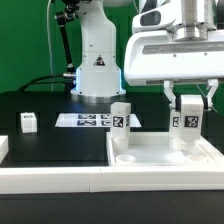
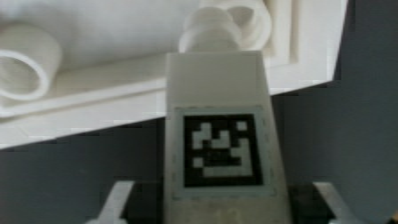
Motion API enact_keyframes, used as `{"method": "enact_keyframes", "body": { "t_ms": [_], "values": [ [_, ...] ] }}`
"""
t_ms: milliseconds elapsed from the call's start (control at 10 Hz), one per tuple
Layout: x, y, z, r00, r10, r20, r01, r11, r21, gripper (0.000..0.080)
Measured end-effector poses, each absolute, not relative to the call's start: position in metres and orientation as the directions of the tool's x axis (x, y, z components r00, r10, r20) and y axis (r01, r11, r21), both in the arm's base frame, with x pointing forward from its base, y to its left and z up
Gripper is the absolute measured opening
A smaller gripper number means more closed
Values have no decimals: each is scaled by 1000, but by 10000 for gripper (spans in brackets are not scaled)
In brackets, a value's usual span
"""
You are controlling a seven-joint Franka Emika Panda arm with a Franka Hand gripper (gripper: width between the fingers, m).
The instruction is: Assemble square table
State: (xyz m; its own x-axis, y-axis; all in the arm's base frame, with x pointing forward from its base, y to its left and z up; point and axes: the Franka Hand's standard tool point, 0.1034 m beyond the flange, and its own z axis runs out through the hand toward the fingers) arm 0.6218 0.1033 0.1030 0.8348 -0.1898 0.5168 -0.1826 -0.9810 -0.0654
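The square table's white top (image 1: 160,158) lies rim up at the exterior view's right. One white tagged leg (image 1: 121,117) stands upright at its far left corner. My gripper (image 1: 188,104) is shut on a second tagged leg (image 1: 186,120), held upright over the top's right part. In the wrist view this leg (image 2: 221,120) runs away from my gripper (image 2: 222,205), a white finger (image 2: 121,200) on either side of it, and its far end is still above the tabletop (image 2: 107,110).
A third small white tagged leg (image 1: 28,122) stands on the black table at the exterior view's left. The marker board (image 1: 85,120) lies flat to the right of it, in front of the robot base (image 1: 95,70). A long white border bar (image 1: 50,181) runs along the front edge.
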Motion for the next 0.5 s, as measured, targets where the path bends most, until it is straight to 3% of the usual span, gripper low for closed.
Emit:
{"method": "enact_keyframes", "body": {
  "t_ms": [500],
  "values": [
    [624,107,99,831,-158,533,-155,-987,-50,290]
  ]
}}
